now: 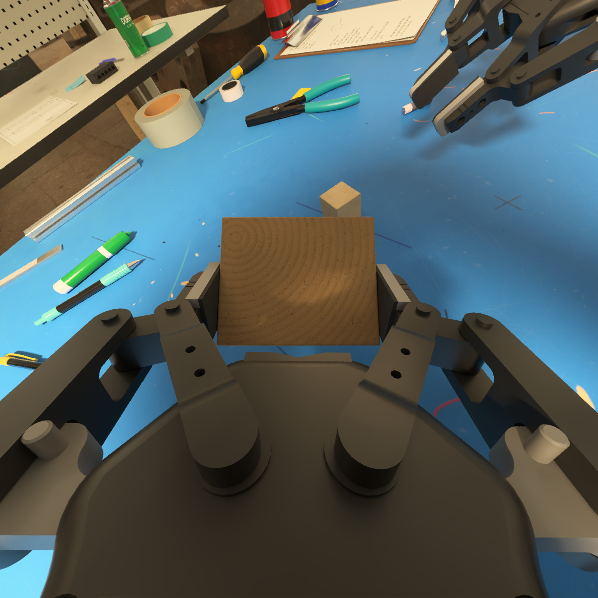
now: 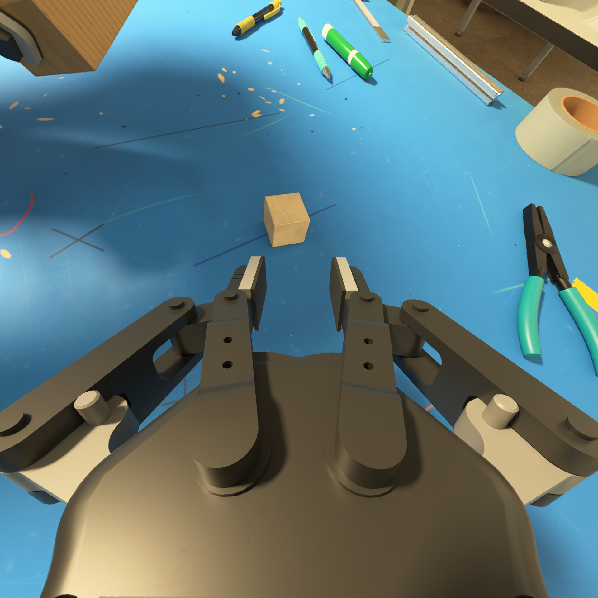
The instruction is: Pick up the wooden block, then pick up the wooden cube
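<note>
My left gripper (image 1: 297, 275) is shut on the large brown wooden block (image 1: 297, 281) and holds it above the blue table; the block also shows at the top left of the right wrist view (image 2: 74, 32). The small pale wooden cube (image 2: 286, 219) stands on the table, just beyond the block in the left wrist view (image 1: 341, 198). My right gripper (image 2: 297, 275) is open and empty, above the table, with the cube a short way ahead of its fingertips. It also shows at the top right of the left wrist view (image 1: 430, 113).
Teal-handled pliers (image 2: 547, 278), a large tape roll (image 2: 563, 132), a green marker (image 2: 348, 51), a pen (image 2: 315, 48), a yellow-black marker (image 2: 257, 17) and a metal rail (image 2: 453, 60) lie around the cube. A clipboard (image 1: 362, 27) and screwdriver (image 1: 247, 63) lie farther off.
</note>
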Available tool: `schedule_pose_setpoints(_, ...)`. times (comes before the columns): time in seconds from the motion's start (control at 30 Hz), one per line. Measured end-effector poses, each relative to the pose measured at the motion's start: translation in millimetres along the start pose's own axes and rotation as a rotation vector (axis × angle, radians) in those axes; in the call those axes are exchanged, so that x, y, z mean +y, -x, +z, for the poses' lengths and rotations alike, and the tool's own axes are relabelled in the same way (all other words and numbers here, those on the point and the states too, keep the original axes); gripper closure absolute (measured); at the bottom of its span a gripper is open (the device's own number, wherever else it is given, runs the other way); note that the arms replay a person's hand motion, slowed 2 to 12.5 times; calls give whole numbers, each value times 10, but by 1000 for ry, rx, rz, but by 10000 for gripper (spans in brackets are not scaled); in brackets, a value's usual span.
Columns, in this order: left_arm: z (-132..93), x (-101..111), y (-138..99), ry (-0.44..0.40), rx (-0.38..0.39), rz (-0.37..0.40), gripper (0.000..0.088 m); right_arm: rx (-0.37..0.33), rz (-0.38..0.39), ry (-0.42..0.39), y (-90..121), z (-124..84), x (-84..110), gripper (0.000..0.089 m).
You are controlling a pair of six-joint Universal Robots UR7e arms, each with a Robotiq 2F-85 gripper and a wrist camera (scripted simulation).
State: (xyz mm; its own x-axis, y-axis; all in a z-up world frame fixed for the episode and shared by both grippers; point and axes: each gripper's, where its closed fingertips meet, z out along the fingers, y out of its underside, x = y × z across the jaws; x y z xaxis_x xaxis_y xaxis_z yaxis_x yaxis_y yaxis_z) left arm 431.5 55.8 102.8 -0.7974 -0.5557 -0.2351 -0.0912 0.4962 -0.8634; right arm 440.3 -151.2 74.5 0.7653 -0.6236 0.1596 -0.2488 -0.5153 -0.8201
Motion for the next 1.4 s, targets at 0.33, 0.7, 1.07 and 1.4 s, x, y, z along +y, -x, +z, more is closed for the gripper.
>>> schedule_pose_setpoints(0.33,20,39,27,4,-8,-25,146,-12,0,-5,6,39,-42,530)
schedule_pose_setpoints(0.7,91,201,81,40,2,-80,146,-54,-48,19,43,208,-116,508)
schedule_pose_setpoints(1.07,142,282,126,63,14,-110,146,-80,-120,61,27,461,-179,458)
schedule_pose_setpoints(1.4,173,265,124,61,27,-106,146,-98,-127,83,-72,652,-231,371)
